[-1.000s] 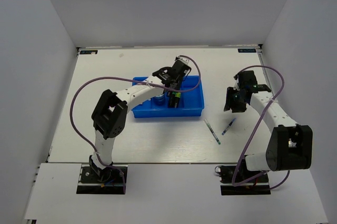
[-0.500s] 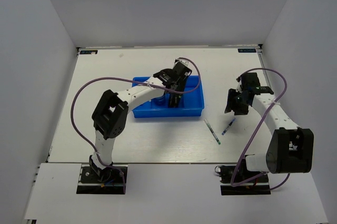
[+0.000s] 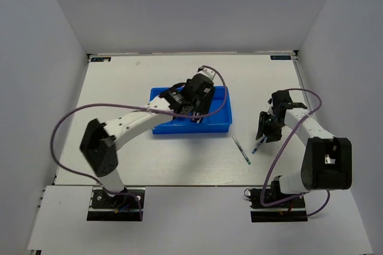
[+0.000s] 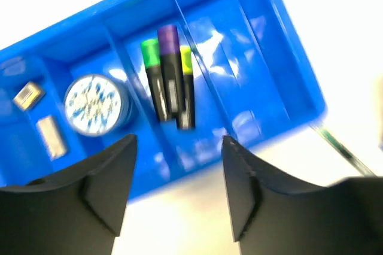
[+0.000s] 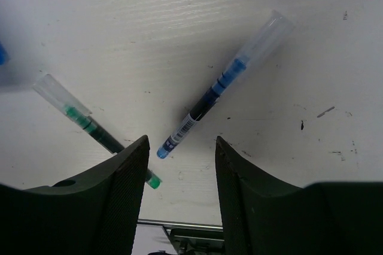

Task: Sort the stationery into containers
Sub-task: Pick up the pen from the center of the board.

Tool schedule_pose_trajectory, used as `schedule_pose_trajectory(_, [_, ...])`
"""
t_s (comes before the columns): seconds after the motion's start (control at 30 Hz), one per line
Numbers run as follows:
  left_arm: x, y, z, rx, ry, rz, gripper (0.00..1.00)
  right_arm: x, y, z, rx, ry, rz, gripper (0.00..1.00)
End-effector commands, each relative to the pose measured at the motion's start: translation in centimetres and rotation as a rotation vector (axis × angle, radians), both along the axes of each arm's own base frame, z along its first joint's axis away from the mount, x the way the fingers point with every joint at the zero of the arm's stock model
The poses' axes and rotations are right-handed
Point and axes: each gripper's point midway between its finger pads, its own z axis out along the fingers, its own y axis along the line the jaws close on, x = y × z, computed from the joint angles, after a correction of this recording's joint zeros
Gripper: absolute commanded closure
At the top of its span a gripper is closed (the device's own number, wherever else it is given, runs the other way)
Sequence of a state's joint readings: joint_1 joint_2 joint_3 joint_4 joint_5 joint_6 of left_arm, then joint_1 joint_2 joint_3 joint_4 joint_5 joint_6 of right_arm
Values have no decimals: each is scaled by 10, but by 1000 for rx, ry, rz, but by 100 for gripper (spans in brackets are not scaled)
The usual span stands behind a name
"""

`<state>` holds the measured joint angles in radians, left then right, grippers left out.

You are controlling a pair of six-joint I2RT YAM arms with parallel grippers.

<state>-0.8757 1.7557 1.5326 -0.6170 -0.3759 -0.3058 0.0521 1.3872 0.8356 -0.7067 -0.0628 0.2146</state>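
The blue tray [image 3: 218, 124] [image 4: 281, 69] has four compartments. In the left wrist view one holds three highlighters [image 4: 169, 78] with green, purple and yellow ends, one holds a blue-white roll [image 4: 93, 103], and the leftmost holds two small grey-white blocks [image 4: 51, 137]. My left gripper [image 3: 195, 111] [image 4: 179, 150] is open and empty above the tray's near wall. Two pens lie on the table: a blue pen [image 5: 222, 84] [image 3: 261, 143] and a green pen [image 5: 96, 129] [image 3: 242, 149]. My right gripper [image 3: 264, 130] [image 5: 178, 147] is open and empty just above the blue pen's lower end.
White walls close in the table on the left, back and right. The right arm's purple cable [image 3: 299, 93] loops above the table. A metal edge [image 5: 179, 226] shows at the bottom of the right wrist view.
My left arm has swung so its elbow sits further left, with the gripper staying over the tray. My right gripper has moved nearer and down toward the blue pen.
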Motion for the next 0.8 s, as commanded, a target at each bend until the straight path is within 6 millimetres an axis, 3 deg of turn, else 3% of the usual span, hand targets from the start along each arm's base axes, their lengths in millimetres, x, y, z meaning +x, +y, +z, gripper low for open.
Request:
schedule_pose_trajectory(0.0, [-39,21,55,-97,-69,-28,30,1,-1,-9,3,30,-39,49])
schedule_pose_trajectory(0.1, [-60,34,36,-54,-62,-36,24,6,-4,-13,-17,31,-52,49])
schedule_pose_trajectory(0.17, [-77,44,43,-72,-80,-46,19,9,-6,-20,-28,46,-59,49])
schedule_pose_trajectory(0.2, [-83,51,33,-43,-71,-37,19,11,-7,-21,-36,44,-64,50])
schedule_pose_trajectory(0.3, [-105,74,28,-43,-78,-36,17,15,-9,-26,-47,53,-73,53])
schedule_pose_trajectory(0.5, [-128,98,15,-71,-78,-16,16,12,-14,-42,-82,108,-87,61])
schedule_pose_trajectory(0.57, [-132,98,9,-69,-79,-28,16,9,-15,-47,-88,128,-86,70])
schedule_pose_trajectory(0.67, [-140,86,1,-39,-61,-82,16,8,-15,-49,-82,141,-92,92])
schedule_pose_trajectory(0.77, [-149,70,-11,-9,-33,-132,16,10,-14,-46,-83,133,-83,100])
